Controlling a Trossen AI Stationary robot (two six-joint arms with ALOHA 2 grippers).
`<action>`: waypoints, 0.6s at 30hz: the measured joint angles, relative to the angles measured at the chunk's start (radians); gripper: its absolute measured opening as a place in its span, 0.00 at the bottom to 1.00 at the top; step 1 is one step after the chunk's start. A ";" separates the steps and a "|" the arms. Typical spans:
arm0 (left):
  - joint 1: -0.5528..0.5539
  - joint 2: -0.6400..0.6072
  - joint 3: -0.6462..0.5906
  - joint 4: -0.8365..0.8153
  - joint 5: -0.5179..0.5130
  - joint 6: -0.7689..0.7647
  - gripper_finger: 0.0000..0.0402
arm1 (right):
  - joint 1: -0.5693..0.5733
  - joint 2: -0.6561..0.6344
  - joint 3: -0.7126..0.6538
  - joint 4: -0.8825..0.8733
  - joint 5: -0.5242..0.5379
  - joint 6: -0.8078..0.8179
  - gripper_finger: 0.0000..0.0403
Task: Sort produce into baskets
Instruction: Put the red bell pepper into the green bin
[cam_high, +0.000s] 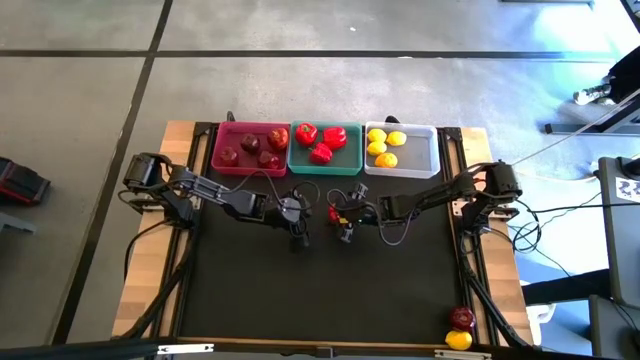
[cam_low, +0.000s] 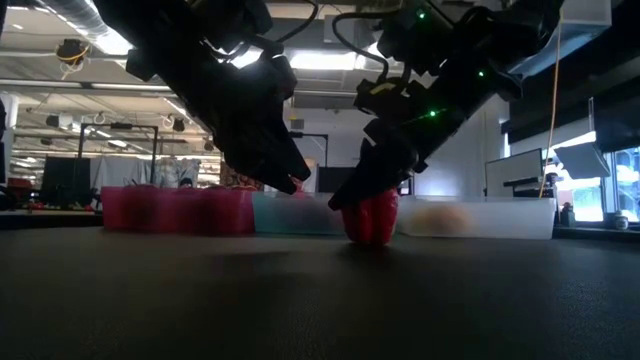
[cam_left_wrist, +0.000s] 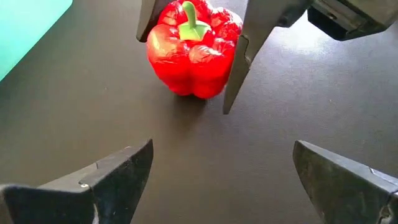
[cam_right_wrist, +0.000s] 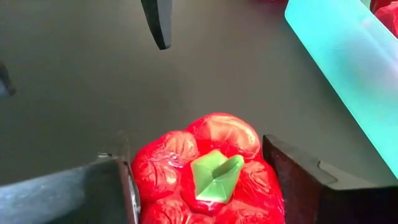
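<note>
Currently, your right gripper (cam_right_wrist: 208, 180) brackets the loose bell pepper (cam_left_wrist: 193, 53) on the black mat (cam_high: 330, 290), just in front of the teal basket (cam_high: 325, 165). One finger stands on each side of the pepper, at or very near its skin. Whether the squeeze is complete cannot be told from these views, and the pepper rests on the mat, not lifted. The fingers straddle the pepper's widest part from above with the green stem between them, which in my judgement gives the lumpy body the least room to roll out.

Your left gripper (cam_left_wrist: 211, 177) hovers just beside the pepper, on the side away from the right arm, with its fingers spread wide and nothing between them. It looks placed as a standby and should stay clear of the right arm's lift path.

Use the teal basket as your landmark. It holds three red peppers, so it is the likely destination. The pink basket (cam_high: 250, 150), touching it on the left arm's side, holds dark apples. The white basket (cam_high: 402, 150), on the right arm's side, holds lemons. Far from the teal basket, at the mat's near corner on the right arm's side, an apple (cam_high: 461, 318) and a lemon (cam_high: 459, 340) remain unsorted.
</note>
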 joint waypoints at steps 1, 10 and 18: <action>0.000 0.000 0.000 0.000 0.000 0.000 0.95 | 0.000 0.000 0.000 0.000 0.001 -0.003 0.50; 0.000 0.000 0.000 0.003 0.000 -0.045 0.95 | 0.000 -0.018 0.031 -0.051 -0.002 -0.011 0.54; -0.009 0.000 0.000 -0.003 -0.003 -0.034 0.95 | -0.002 -0.081 0.133 -0.252 0.070 -0.086 0.55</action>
